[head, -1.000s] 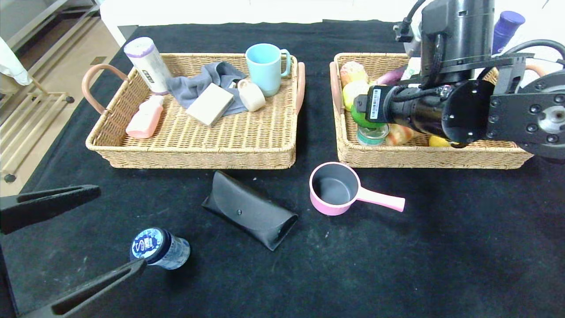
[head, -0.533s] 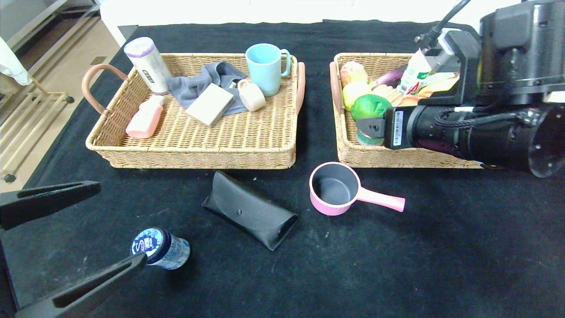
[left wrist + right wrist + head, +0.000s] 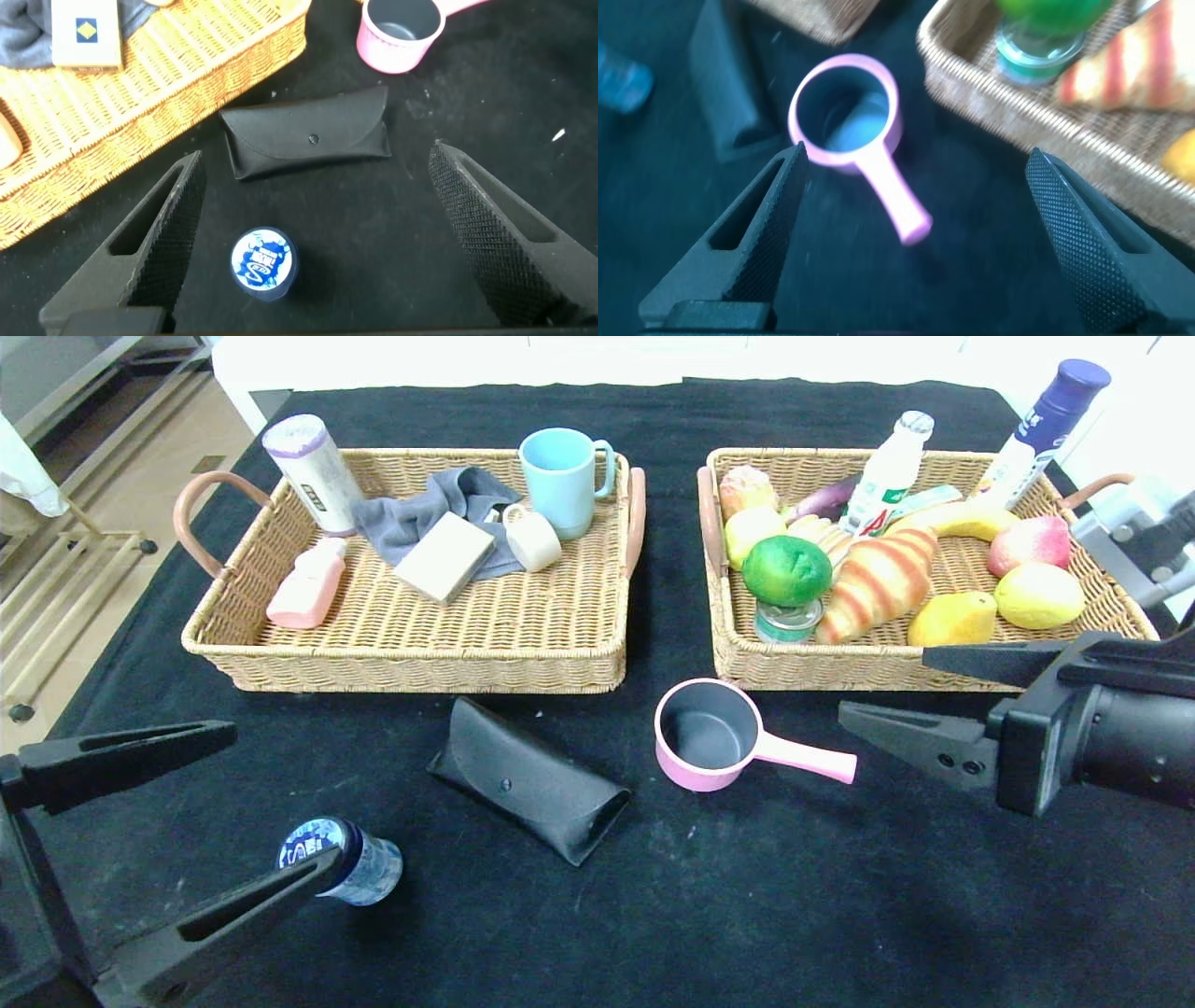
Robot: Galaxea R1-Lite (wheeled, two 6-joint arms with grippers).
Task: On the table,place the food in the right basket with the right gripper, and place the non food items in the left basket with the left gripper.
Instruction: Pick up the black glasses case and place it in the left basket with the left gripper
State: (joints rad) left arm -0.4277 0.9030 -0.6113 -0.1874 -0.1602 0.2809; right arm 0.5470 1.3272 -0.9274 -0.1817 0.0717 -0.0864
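On the black table lie a small blue-capped bottle (image 3: 341, 861), a black glasses case (image 3: 527, 782) and a pink saucepan (image 3: 709, 735). My left gripper (image 3: 285, 795) hangs open at the near left. The bottle (image 3: 263, 264) sits between its fingers near one of them, and the case (image 3: 308, 145) lies just beyond. My right gripper (image 3: 882, 683) is open and empty, just right of the saucepan's handle and in front of the right basket (image 3: 840, 667). In the right wrist view the saucepan (image 3: 845, 107) lies ahead of that gripper (image 3: 917, 154).
The left basket (image 3: 420, 672) holds a blue mug (image 3: 560, 481), grey cloth, white cup, box, pink bottle and a roll. The right basket holds a croissant (image 3: 878, 583), green fruit, a banana, apples, a can and bottles. Bare black cloth lies in front.
The right arm has drawn back from over the right basket to the near right, baring the food. Its gripper now hovers beside the saucepan. The left gripper edged slightly forward.
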